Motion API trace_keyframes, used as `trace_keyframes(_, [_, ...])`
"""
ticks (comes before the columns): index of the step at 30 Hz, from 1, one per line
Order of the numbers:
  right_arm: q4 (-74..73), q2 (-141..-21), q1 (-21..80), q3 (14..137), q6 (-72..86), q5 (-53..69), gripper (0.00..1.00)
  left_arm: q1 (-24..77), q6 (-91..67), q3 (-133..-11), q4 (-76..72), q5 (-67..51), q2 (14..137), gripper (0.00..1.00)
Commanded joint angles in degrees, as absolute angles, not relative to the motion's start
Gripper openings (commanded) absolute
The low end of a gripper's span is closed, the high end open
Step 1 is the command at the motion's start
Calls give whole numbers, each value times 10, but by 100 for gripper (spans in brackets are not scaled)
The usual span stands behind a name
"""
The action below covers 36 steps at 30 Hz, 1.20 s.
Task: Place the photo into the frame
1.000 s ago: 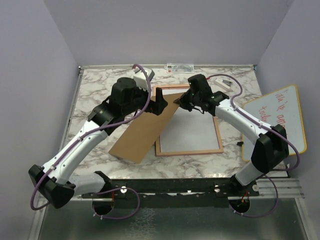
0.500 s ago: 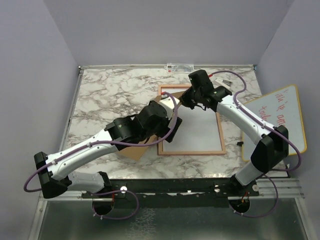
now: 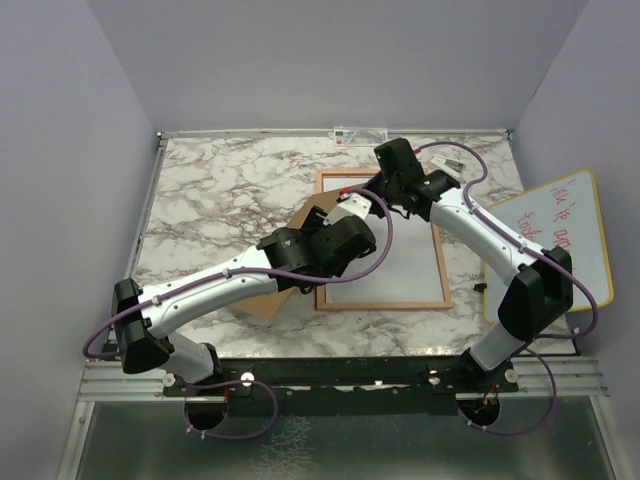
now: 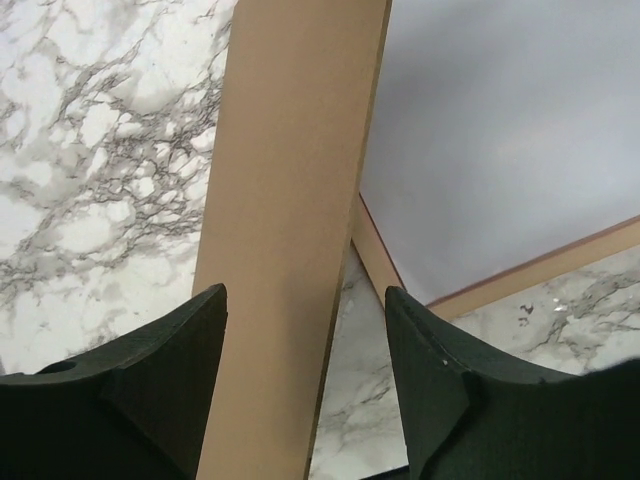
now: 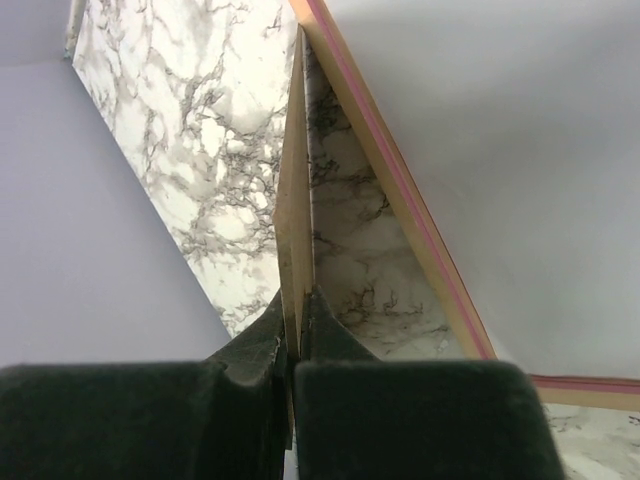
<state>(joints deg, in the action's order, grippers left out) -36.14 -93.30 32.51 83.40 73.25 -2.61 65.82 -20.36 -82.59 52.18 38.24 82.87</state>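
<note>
Since a second ago the left arm has swung from the back of the surface (image 3: 220, 190) to lie low across the board (image 4: 290, 150), and it now covers most of the board from above. The frame (image 3: 385, 303) lies flat at centre-right with a pale pane, and I cannot make out the printed side of the photo in any view. The left gripper (image 4: 305, 300) is parted, one finger on each side of the board, and the right gripper (image 5: 297, 300) is clenched on the board's thin edge above the frame's far left corner.
</note>
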Motion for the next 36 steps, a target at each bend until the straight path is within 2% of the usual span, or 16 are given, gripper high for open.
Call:
trace_keyframes(1, [-362, -943, 321, 858, 739, -11, 0, 663, -214, -816, 551, 399, 829, 60])
trace_keyframes(4, [-359, -947, 322, 864, 739, -5, 0, 663, -217, -791, 558, 413, 836, 46])
trace_keyframes(9, [-342, -952, 322, 866, 741, 32, 0, 662, -218, -795, 561, 434, 840, 37])
trace_keyframes(13, [-331, -958, 321, 873, 748, 52, 0, 662, -209, -801, 566, 446, 847, 23])
trace_keyframes(15, [-330, -959, 322, 877, 748, 53, 0, 663, -206, -800, 571, 456, 849, 15])
trace_keyframes(17, [-326, -958, 322, 879, 746, 54, 1, 662, -202, -800, 577, 468, 850, 2])
trace_keyframes(19, [-320, -957, 322, 885, 742, 59, 15, 661, -201, -801, 584, 483, 848, 0])
trace_keyframes(23, [-298, -944, 321, 892, 729, 61, 64, 649, -201, -800, 595, 521, 837, 0])
trace_keyframes(25, [-288, -933, 320, 899, 720, 54, 78, 634, -202, -795, 596, 531, 823, 0])
trace_keyframes(29, [-281, -908, 312, 918, 693, 26, 87, 597, -197, -797, 590, 549, 794, 0])
trace_keyframes(36, [-238, -838, 285, 896, 583, -69, 92, 520, -168, -818, 537, 531, 774, 0])
